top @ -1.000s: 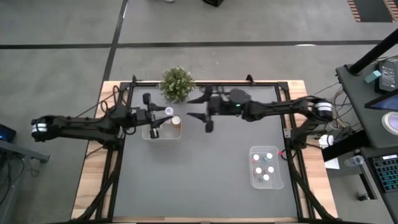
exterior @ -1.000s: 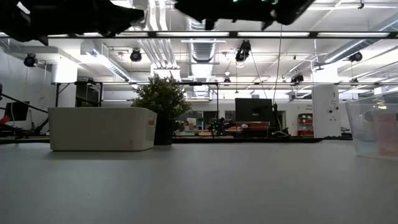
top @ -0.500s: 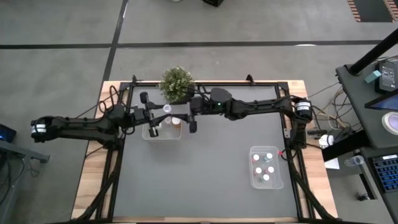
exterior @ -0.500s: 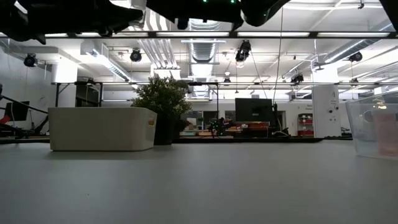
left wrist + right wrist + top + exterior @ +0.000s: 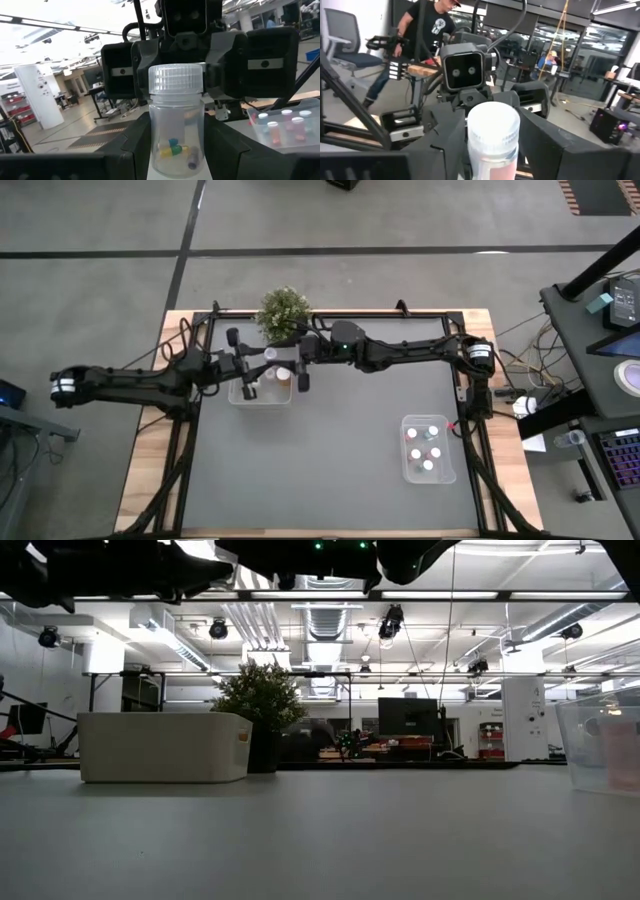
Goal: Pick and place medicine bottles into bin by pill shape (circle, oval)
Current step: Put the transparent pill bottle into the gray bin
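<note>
My left gripper (image 5: pixel 264 363) is shut on a small clear medicine bottle (image 5: pixel 176 125) with a white ribbed cap and a few coloured capsules inside. It holds the bottle above the white bin (image 5: pixel 250 393) at the table's far left. My right gripper (image 5: pixel 298 364) is open and faces the left one. Its fingers stand on either side of a white-capped bottle (image 5: pixel 492 140) whose side looks pinkish in the right wrist view. Another white-capped bottle with an orange-amber side (image 5: pixel 284 376) sits at the white bin's right end. My left gripper pinches the bottle's clear body (image 5: pixel 150 150) below the cap between its two fingers. The fingers lie level and come from the table's left. The bottle stands upright, lifted clear above the white bin. My right gripper: I cannot tell whether its fingers touch the bottle between them.
A green potted plant (image 5: pixel 285 315) stands just beyond the two grippers at the far edge. A clear bin (image 5: pixel 428 470) at the right front holds several white-capped bottles. A person (image 5: pixel 427 20) stands in the room beyond the table.
My right gripper has gone toward the table's left, up to my left gripper and the bottle it holds. The bottle stays upright where it was.
</note>
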Robot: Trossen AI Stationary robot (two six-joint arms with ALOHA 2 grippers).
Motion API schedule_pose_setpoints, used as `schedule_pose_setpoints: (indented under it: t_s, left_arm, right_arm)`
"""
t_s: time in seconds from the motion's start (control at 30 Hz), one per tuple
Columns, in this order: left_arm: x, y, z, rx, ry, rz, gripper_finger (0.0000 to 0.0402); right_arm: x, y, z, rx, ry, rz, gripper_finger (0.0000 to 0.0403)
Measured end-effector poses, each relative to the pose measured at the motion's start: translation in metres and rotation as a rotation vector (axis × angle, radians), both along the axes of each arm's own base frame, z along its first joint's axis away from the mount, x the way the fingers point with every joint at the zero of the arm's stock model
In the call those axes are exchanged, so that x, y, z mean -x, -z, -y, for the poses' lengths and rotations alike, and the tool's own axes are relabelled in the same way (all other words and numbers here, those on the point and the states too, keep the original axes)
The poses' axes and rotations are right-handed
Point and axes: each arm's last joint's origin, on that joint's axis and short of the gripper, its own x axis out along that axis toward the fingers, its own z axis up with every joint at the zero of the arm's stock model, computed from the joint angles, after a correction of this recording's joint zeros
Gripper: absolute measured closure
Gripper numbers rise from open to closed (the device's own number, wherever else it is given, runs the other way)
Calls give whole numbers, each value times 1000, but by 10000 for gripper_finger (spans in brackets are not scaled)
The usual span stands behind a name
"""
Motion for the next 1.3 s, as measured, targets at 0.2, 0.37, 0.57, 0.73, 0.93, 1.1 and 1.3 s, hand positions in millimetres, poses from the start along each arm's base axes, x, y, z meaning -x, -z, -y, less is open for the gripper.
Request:
schedule_pose_setpoints:
  t_s: [0.2, 0.37, 0.57, 0.73, 0.93, 1.1, 1.3]
  left_arm:
    - [-6, 2, -1, 21, -1, 10, 274]
    - [-8, 3, -2, 25, -1, 15, 274]
    - [-4, 0, -1, 50, -2, 29, 252]
    - [1, 2, -1, 56, -12, 4, 202]
    - [10, 3, 1, 30, -33, -55, 163]
    - [20, 3, 2, 5, -46, -92, 157]
    - [35, -1, 2, -39, -134, -93, 157]
  right_arm:
    - [0, 0, 0, 14, 18, 2, 270]
    - [0, 0, 0, 12, 18, 2, 273]
    - [0, 1, 0, -7, 18, -2, 274]
    - [0, 2, 0, -25, 12, -11, 273]
    - [0, 6, 0, -52, 36, -35, 273]
    - [0, 8, 1, -76, 55, -48, 273]
    - [-7, 25, 3, -147, 72, -88, 273]
